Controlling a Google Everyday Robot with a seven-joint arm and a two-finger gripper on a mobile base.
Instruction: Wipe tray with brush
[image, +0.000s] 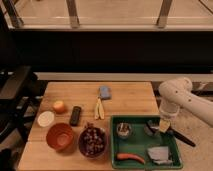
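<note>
Reaching down from the right side, the white arm (182, 100) brings its hand (163, 126) over the right part of the tray (116, 145), which sits at the near right corner of the tabletop (127, 97). Whether the hand is clenched or released cannot be told, but it sits right at the brush (176, 135), whose black handle slants out across the tray's right rim while its dark head lies inside near the far right corner. Inside the tray there are also a small metal cup (124, 130) toward the far left, an orange carrot-like piece (130, 158) along the near rim, and a grey cloth (159, 155) in the near right corner. Left of the tray stand a bowl of dark fruit (92, 142) and an empty orange-brown bowl (60, 136). Farther back lie a black block (75, 115), a pale yellow-handled tool (99, 109), a blue sponge (104, 92), an apple (59, 106) and a white disc (46, 118).
</note>
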